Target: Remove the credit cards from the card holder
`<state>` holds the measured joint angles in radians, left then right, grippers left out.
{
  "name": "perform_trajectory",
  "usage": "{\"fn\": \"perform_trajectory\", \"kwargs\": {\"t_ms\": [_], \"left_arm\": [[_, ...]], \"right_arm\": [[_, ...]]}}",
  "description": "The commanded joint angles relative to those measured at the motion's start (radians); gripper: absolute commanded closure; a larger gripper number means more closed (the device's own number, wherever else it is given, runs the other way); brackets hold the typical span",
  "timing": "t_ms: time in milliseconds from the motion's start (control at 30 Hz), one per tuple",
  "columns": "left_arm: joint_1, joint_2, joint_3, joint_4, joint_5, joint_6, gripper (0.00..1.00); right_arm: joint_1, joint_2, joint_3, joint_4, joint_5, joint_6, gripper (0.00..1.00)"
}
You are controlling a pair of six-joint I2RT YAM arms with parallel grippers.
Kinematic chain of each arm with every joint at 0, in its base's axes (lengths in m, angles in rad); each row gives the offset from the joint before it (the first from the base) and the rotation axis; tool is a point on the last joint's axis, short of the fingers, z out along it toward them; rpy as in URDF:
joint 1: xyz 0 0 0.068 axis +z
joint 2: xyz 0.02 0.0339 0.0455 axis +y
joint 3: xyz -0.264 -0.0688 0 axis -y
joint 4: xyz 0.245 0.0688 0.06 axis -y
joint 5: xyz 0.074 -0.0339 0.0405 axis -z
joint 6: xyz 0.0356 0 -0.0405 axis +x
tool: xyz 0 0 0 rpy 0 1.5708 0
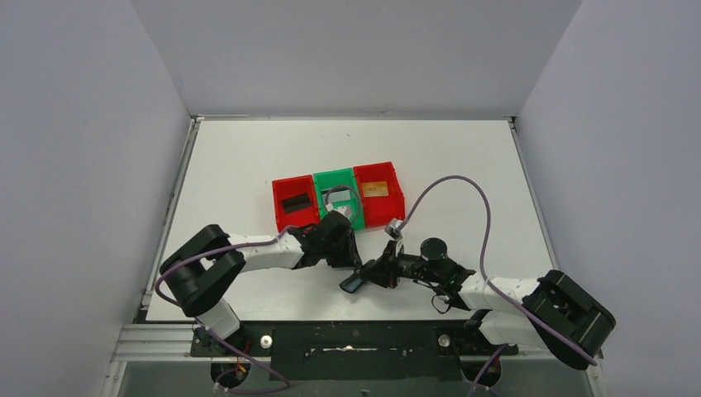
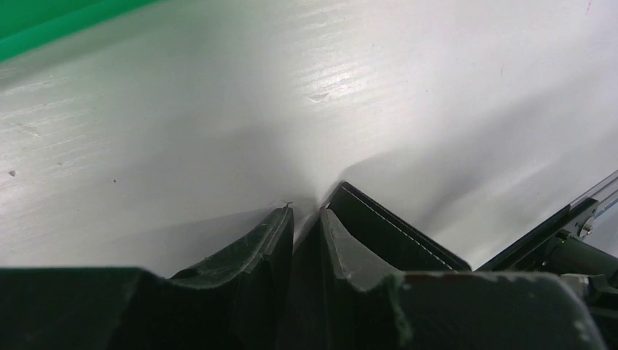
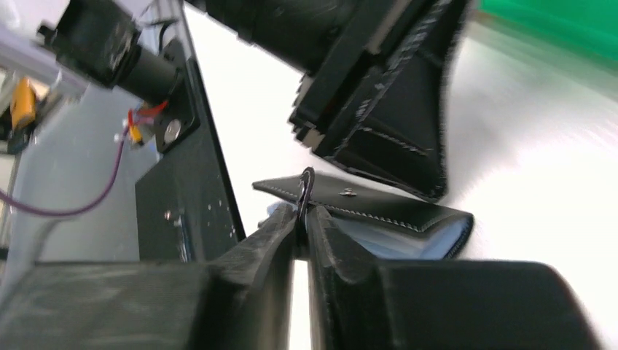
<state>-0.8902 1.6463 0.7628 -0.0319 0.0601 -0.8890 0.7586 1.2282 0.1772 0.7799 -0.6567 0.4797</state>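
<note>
Right wrist view: right tool [image 3: 304,210] pinches the holder [image 3: 372,198], likely light and floppy, by its tab [image 3: 307,182]; left tool's [image 2: 306,213] state unclear.

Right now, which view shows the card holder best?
Right wrist: the card holder is close, stitching and blue-grey pockets visible, its edge pinched by the right fingers. Top shows a small dark shape; left wrist only one black edge.
</note>
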Motion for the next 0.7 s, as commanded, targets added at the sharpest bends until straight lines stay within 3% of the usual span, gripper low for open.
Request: {"fn": "perform_trajectory", "kwargs": {"t_ms": [0, 67, 133, 267, 433, 533, 667], "left_arm": [[-0.009, 0.028, -0.07, -0.211, -0.104, 0.028, 0.77], [-0.009, 0.0, -0.068, -0.222, -0.113, 0.028, 0.77], [-0.009, -0.03, -0.068, -0.237, -0.13, 0.021, 0.77], [-0.007, -0.098, -0.07, -0.249, -0.149, 0.015, 0.75], [-0.007, -0.184, -0.061, -0.25, -0.162, 0.031, 0.74], [-0.006, -0.235, -0.057, -0.246, -0.172, 0.048, 0.71], [-0.003, -0.287, -0.057, -0.259, -0.208, 0.047, 0.68]], "right_arm": [[-0.028, -0.128, 0.048, -0.136, 0.124, 0.033, 0.78], [-0.029, -0.199, 0.044, -0.23, 0.2, 0.061, 0.73], [-0.027, -0.271, 0.038, -0.338, 0.306, 0.093, 0.6], [-0.027, -0.425, 0.039, -0.562, 0.522, 0.188, 0.43], [-0.025, -0.502, 0.134, -0.906, 0.719, 0.468, 0.38], [-0.016, -0.496, 0.158, -1.031, 0.685, 0.602, 0.38], [0.061, -0.436, 0.17, -0.999, 0.582, 0.697, 0.4]]}}
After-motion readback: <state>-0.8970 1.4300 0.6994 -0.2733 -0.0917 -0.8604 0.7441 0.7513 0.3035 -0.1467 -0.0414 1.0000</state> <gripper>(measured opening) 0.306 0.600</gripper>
